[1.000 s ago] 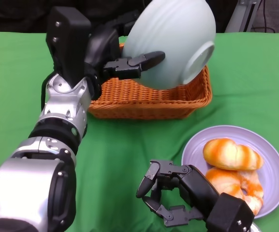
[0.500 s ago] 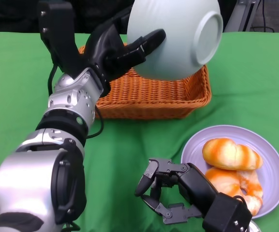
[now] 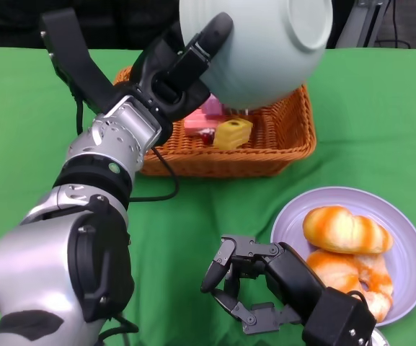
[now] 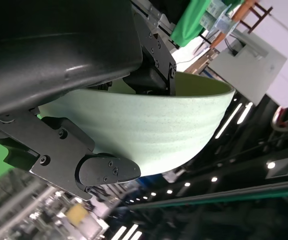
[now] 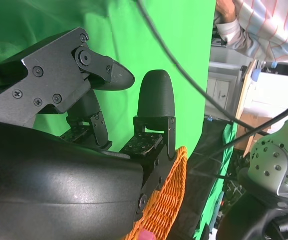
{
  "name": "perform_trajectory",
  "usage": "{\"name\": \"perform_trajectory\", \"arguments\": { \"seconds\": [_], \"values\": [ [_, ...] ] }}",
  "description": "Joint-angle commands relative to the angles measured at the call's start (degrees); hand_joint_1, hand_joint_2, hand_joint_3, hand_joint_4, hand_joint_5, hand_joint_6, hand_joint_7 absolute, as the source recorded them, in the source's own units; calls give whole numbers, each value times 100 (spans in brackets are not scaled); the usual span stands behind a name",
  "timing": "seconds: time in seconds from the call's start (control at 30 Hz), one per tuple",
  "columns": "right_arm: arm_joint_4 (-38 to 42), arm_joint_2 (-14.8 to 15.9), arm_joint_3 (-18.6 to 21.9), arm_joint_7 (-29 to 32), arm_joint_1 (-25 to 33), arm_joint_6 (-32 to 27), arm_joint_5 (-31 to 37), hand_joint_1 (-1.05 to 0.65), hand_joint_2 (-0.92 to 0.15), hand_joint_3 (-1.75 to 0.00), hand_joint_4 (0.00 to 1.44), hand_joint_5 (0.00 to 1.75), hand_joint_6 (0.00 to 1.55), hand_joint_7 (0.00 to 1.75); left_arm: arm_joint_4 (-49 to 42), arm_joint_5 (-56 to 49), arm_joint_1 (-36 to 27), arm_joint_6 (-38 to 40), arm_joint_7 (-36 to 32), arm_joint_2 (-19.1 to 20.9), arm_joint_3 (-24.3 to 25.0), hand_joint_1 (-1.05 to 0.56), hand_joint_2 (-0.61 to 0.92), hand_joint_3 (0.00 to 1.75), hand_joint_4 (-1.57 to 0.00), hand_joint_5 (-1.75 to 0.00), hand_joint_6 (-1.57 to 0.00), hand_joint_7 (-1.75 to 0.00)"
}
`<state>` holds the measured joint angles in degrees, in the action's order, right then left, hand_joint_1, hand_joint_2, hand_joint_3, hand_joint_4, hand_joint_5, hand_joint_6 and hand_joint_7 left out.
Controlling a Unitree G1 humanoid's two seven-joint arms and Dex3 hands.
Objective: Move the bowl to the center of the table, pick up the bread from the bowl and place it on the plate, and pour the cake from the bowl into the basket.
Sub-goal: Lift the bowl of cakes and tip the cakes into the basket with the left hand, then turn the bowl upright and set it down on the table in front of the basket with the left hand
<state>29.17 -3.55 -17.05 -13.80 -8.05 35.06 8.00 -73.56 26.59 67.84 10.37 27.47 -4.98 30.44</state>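
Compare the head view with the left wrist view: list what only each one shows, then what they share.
Only the head view shows the orange wicker basket with a yellow cake piece and a pink one inside, the purple plate carrying bread, the green tablecloth, and the right hand empty above the cloth. Only the left wrist view shows the bowl's rim edge-on and the room's ceiling lights beyond it. Both show the pale green bowl tipped and held by the left hand.

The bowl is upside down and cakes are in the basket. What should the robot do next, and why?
Probably keep the bowl tipped over the basket so any cake left in it drops out. The left hand holds it tipped over, and cake pieces already lie inside the basket.
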Motion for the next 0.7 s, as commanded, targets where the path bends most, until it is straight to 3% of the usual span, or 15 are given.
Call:
{"name": "perform_trajectory", "arguments": {
  "seconds": [0.03, 0.47, 0.7],
  "values": [
    [83, 80, 35, -16, -36, 142, -38, -9, -54, -94, 72, 168, 63, 138, 40, 142, 218, 78, -172, 25, 97, -10, 85, 68, -65, -175, -68, -147],
    [188, 74, 53, -82, -84, 209, -82, -9, -55, -93, 74, 166, 64, 138, 26, 656, 280, 424, -774, 19, 570, -8, 78, 68, -70, -175, -68, -151],
    [208, 91, 40, -9, -76, 300, 12, -8, -55, -93, 74, 164, 64, 136, 115, 444, 210, 121, -745, 58, 400, -9, 82, 67, -68, -175, -65, -152]
  ]
}}
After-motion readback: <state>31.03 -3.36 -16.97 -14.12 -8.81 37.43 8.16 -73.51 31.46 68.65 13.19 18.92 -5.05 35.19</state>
